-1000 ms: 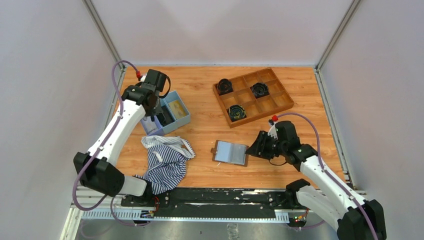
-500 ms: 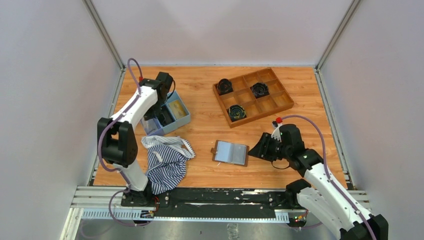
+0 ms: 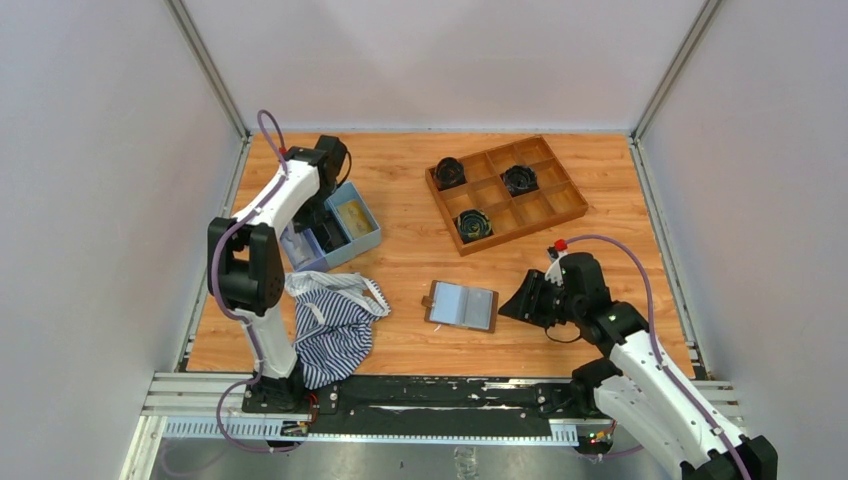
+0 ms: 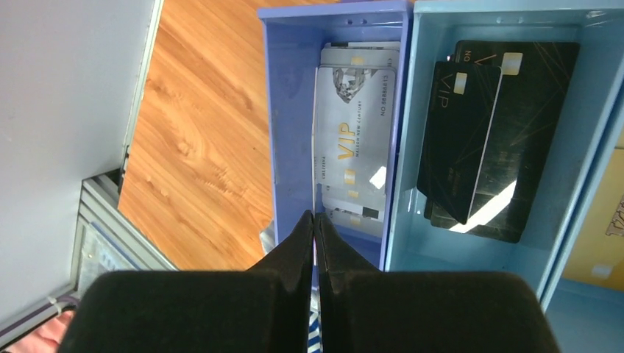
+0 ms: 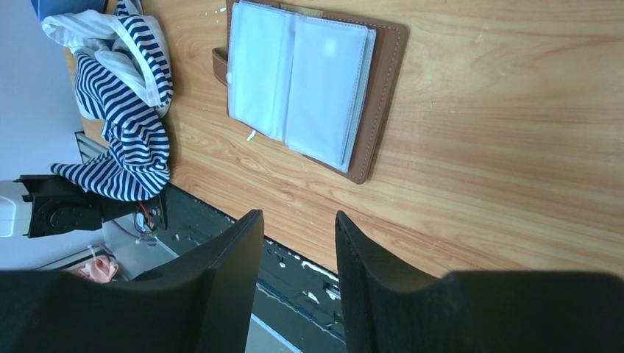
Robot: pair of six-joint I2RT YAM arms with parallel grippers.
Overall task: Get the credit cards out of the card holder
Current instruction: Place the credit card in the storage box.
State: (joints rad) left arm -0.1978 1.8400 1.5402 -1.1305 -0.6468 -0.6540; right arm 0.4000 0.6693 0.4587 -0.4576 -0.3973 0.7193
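While the card holder (image 3: pixel 462 306) has stayed in the same spot on the wooden table (image 3: pixel 400 200) over the last second, both arms have moved. Seen from above, the left arm has folded up from a low, stretched pose, and its elbow now stands tall beside the light-blue tray (image 3: pixel 370 240) at the back left. The right arm has eased back a little toward the near edge, and its gripper now sits slightly farther from the holder.

In the left wrist view, the left gripper (image 4: pixel 315 215) has its jaws closed tight together. It hangs over one tray compartment. Silver cards (image 4: pixel 353 140) lie flat in that compartment and black cards (image 4: pixel 478 132) in the next. This suggests that cards already taken out are being collected there, and the left arm looks about to drop off another, held edge-on in its gripper.

In the right wrist view, the right gripper (image 5: pixel 296 217) has its jaws spread apart and holds nothing. The card holder (image 5: pixel 309 84) lies open and flat just beyond the fingertips, apart from them and roughly centred on the gap. Its brown cover faces the table and its pale sleeves face up. The sleeves on show look empty, though glare on the plastic makes that hard to confirm, so any remaining cards would be under other sleeves. A striped cloth (image 3: pixel 330 320) lies to the left of the holder, not touching it.
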